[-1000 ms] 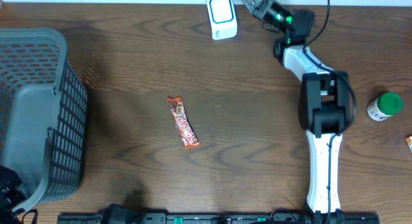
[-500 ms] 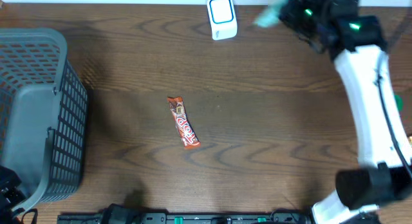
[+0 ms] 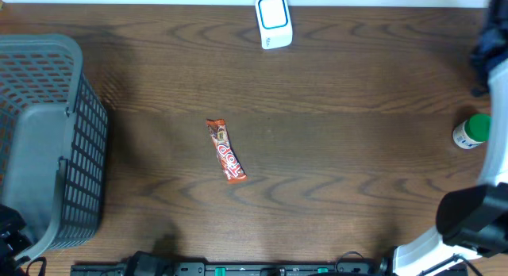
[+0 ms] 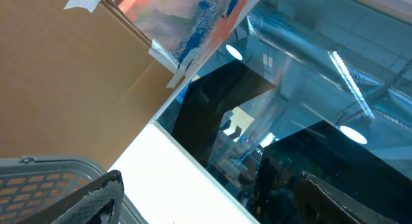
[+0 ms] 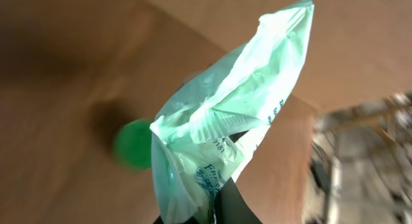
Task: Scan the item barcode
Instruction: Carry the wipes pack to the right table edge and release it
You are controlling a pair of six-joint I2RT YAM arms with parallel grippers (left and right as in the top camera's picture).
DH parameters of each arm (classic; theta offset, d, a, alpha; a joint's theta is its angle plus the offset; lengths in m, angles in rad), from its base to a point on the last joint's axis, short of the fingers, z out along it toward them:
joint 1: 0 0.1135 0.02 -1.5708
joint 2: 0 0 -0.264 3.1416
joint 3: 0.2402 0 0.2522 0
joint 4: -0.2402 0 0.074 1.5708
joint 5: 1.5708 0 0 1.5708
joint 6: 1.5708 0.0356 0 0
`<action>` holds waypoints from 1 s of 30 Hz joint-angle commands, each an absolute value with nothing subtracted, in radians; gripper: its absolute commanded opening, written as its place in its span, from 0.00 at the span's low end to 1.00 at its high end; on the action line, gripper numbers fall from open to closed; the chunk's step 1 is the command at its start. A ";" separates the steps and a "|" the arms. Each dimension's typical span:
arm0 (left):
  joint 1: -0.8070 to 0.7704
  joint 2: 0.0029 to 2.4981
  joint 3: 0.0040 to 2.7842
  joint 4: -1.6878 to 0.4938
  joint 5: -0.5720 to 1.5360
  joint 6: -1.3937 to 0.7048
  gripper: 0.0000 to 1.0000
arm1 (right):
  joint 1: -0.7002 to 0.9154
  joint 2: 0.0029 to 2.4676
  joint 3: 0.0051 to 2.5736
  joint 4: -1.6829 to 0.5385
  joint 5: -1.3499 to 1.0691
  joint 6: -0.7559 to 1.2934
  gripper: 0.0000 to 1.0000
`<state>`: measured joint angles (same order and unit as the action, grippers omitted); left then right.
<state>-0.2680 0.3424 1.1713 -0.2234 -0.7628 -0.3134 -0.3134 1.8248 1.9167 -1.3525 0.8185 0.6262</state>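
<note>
Near the table's right edge | right claw (image 5: 217,208) pinches green-white packet (image 5: 222,124) | left claw (image 4: 212,198) wide | behind, perhaps green bottle (image 5: 134,144)

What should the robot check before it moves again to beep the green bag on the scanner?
1. The right gripper is shut on the pale green plastic packet: ok.
2. The packet's barcode faces out: cannot tell; only some small print shows.
3. The white and blue scanner is uncovered: ok.
4. The packet is at the scanner: not ok; nothing is over the scanner, and the right wrist view shows the green-capped white bottle blurred behind the packet.
5. The left gripper is open and empty: ok.
</note>
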 commanded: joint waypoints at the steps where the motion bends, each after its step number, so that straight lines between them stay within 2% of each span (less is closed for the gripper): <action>1: -0.262 0.336 1.173 -0.218 -0.772 -0.297 0.85 | -0.420 1.873 1.915 -1.334 0.786 0.611 0.01; 10: -0.262 0.336 1.173 -0.218 -0.772 -0.298 0.85 | -0.574 2.094 1.916 -1.261 0.416 0.447 0.01; 11: -0.262 0.336 1.173 -0.219 -0.772 -0.297 0.85 | -0.579 2.107 1.916 -1.267 0.387 0.431 0.05; 14: -0.262 0.336 1.173 -0.218 -0.772 -0.297 0.85 | -0.583 2.114 1.916 -1.287 0.364 0.421 0.37; 15: -0.262 0.336 1.173 -0.218 -0.772 -0.297 0.85 | -0.583 2.101 1.917 -1.294 0.356 0.421 0.61; 16: -0.262 0.336 1.173 -0.218 -0.772 -0.297 0.85 | -0.584 2.087 1.918 -1.296 0.357 0.421 0.99; 20: -0.262 0.336 1.173 -0.218 -0.772 -0.297 0.85 | -0.583 1.967 1.922 -1.290 0.356 0.421 0.99; 23: -0.262 0.336 1.173 -0.218 -0.772 -0.297 0.85 | -0.580 1.862 1.934 -1.273 0.257 0.421 0.99; 27: -0.262 0.336 1.173 -0.218 -0.771 -0.298 0.85 | -0.559 1.701 1.934 -1.351 -0.208 0.415 0.99; 30: -0.262 0.336 1.173 -0.218 -0.772 -0.298 0.85 | -0.498 1.649 1.932 -1.429 -0.440 0.333 0.99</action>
<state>-0.2680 0.3424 1.1713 -0.2234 -0.7628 -0.3138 -0.5568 1.6814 1.9266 -1.3949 -0.0723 0.4145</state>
